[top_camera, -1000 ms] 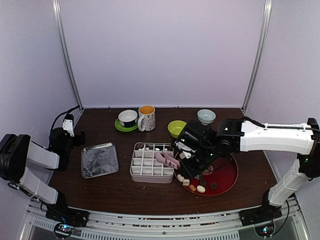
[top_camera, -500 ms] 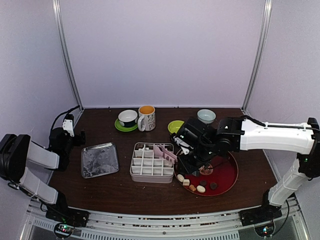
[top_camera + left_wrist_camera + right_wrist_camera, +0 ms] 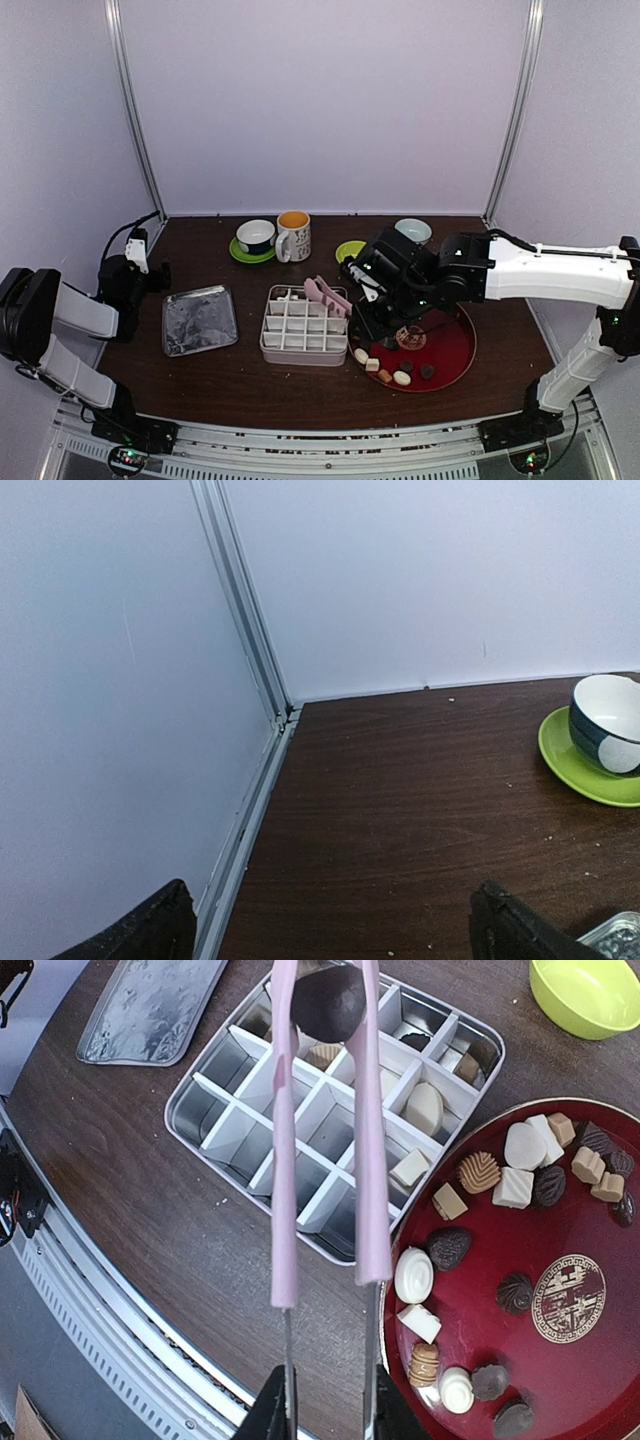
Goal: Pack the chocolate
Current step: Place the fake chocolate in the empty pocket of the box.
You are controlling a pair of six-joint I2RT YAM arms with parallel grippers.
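Right arm, mid-transfer. The right gripper [image 3: 325, 1412] is closed most of the way on the handle end of the pink tongs [image 3: 366, 1160], squeezing them. The tong tips pinch one dark round piece [image 3: 328, 1002], held above the far side of the divided tin [image 3: 300, 352]. We cannot tell which cell lies directly beneath it.

The left gripper [image 3: 330, 935] is parked at the far left with its jaws spread wide and nothing between them. Its camera shows mostly wall and bare tabletop, with a bowl on a green saucer and a corner of the silver tray at the edge.

Most of the chocolate [image 3: 414, 1274] lies loose on the red plate [image 3: 475, 1325], just to the right of the tin. Several cells of the tin hold a piece each, while others are empty.

Handling, as we judge it:
- The pieces look light and rigid, with smooth, probably slippery shells.
- Hard pressure would likely mark or crack them.
- The rounded ones could roll or squirt out of the tips, so they want a gentle pinch across the widest part.
- Cubes are best taken on two flat faces.
- The release should be low inside a cell, since a drop from height could bounce the piece out or chip it.
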